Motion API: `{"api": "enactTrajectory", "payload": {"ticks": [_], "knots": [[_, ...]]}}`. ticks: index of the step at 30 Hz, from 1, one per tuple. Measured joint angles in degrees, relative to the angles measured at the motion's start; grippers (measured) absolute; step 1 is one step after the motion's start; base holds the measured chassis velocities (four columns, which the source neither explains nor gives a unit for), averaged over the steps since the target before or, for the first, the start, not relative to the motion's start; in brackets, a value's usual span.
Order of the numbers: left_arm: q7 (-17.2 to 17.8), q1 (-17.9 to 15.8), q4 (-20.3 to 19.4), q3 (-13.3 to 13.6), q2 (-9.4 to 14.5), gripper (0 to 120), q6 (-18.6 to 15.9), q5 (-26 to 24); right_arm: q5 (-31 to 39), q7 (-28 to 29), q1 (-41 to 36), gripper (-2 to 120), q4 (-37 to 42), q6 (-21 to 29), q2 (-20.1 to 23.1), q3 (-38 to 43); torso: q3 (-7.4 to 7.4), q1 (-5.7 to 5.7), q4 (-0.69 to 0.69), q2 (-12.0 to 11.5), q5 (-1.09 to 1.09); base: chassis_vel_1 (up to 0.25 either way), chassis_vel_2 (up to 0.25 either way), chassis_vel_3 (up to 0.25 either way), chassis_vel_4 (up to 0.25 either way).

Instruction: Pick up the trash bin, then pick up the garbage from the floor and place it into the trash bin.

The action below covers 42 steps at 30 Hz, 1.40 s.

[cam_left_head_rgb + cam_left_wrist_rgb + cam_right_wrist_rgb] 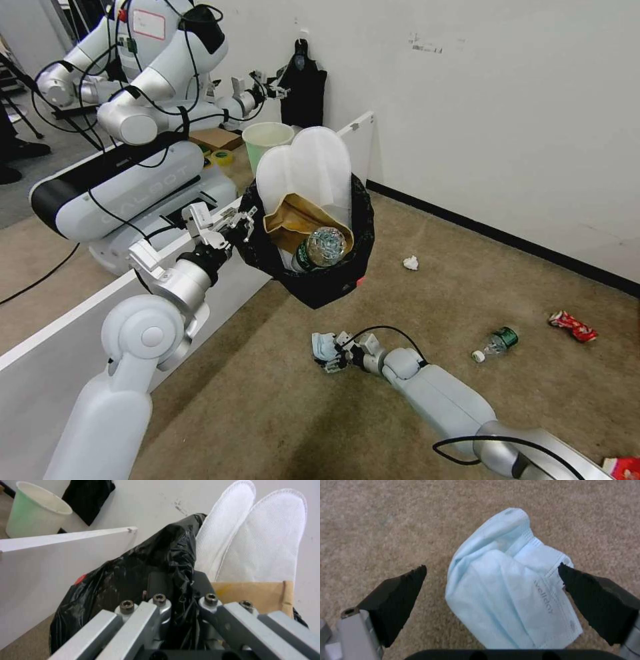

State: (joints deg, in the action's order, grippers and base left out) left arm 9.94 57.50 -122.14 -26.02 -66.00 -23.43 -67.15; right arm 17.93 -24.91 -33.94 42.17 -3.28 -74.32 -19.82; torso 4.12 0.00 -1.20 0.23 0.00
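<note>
My left gripper (243,223) is shut on the rim of the trash bin (320,277), holding it tilted above the floor (267,400). The left wrist view shows the left gripper (180,585) pinching the bin's black bag (133,580). Inside the bin stand two white slippers (307,167), a brown paper bag (293,217) and a clear bottle (325,247). My right gripper (331,353) is down at the carpet, open, its fingers on either side of a pale blue mask (506,592). Further garbage lies on the carpet: a paper wad (411,263), a bottle (497,341), a crushed red can (572,326).
A white low partition (67,333) runs along my left. Behind it stand another white robot (133,100) and a pale green bucket (267,140). The white wall (500,100) closes the far side. A red-white carton (623,467) lies by my right arm.
</note>
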Motion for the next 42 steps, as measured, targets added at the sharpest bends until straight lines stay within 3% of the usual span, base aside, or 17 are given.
{"api": "enactTrajectory", "payload": {"ticks": [19, 27, 34, 42], "knots": [[-0.2, 0.6, -0.6, -0.1, -0.1, 3, 0.1, 0.2, -2.5, -0.6, 1.0, 98, -2.9, -0.7, -0.9, 0.9, 0.00, 0.00, 0.00, 0.0, 0.00, 0.000, 0.000, 0.000, 0.000], [-0.2, 0.9, -0.7, -0.1, 0.1, 3, 0.1, 0.2, -3.9, -1.1, 1.0, 71, -3.3, -0.9, -1.2, 1.1, 0.00, 0.00, 0.00, 0.0, 0.00, 0.000, 0.000, 0.000, 0.000], [-0.5, 0.9, -0.8, -0.2, 0.1, 3, 0.1, 0.2, -3.9, -1.6, 1.0, 40, -4.0, -1.0, -1.7, 1.1, 0.00, 0.00, 0.00, 0.0, 0.00, 0.000, 0.000, 0.000, 0.000], [-0.8, 0.7, -0.4, 0.1, 0.0, 3, 0.2, 0.7, -3.8, -2.0, 1.1, 16, -4.0, -1.1, -1.5, 1.2, 0.00, 0.00, 0.00, 0.0, 0.00, 0.000, 0.000, 0.000, 0.000]]}}
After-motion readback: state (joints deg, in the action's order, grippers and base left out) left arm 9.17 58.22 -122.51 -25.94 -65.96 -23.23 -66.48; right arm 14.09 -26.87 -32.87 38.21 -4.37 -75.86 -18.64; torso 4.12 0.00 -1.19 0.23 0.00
